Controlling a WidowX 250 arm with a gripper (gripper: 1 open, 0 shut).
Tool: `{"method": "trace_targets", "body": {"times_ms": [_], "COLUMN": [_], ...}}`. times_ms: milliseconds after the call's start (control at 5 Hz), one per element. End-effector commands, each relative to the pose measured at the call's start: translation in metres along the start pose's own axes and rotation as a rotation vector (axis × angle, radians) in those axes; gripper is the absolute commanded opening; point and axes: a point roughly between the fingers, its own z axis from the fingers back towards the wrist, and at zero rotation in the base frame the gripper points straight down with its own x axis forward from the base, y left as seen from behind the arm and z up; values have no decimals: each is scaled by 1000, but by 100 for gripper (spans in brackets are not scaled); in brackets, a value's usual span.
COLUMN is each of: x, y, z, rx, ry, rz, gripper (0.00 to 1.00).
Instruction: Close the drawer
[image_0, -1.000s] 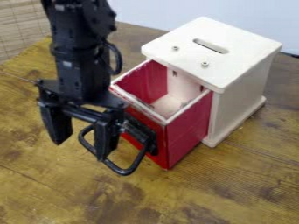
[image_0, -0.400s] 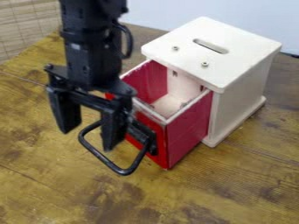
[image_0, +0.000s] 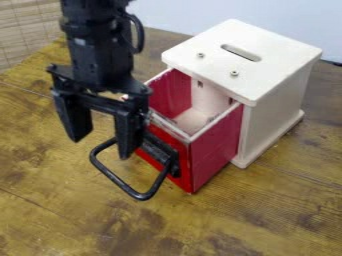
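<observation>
above the black handle, the gripper (image_0: 104, 148) hangs open, holding nothing.

The drawer (image_0: 214, 150) is red, its handle (image_0: 127, 185) black, the cabinet (image_0: 261, 75) white, the table (image_0: 60, 200) grained brown.

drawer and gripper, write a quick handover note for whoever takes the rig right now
Gripper: jaws spread apart with nothing visible between them, in front of the drawer near its handle; contact with the handle can't be confirmed.
Drawer: pulled well out of the white cabinet, its pale inside in view.
Handle: black loop sticking out from the drawer front, toward the table.
Done: no closing visible yet, the drawer stands open.
Left: push the drawer in until its front meets the cabinet.
</observation>
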Motion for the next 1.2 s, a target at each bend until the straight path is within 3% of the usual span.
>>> {"method": "trace_targets", "body": {"times_ms": [0, 400, 800, 1000], "x": [14, 24, -5, -8], "y": [-1, -8, -6, -23], "z": [17, 19, 13, 10], "rx": [23, 26, 37, 29], "ry": [-56, -64, -101, -98], "rz": [2, -3, 131, 51], "gripper": [100, 100, 100, 100]}}
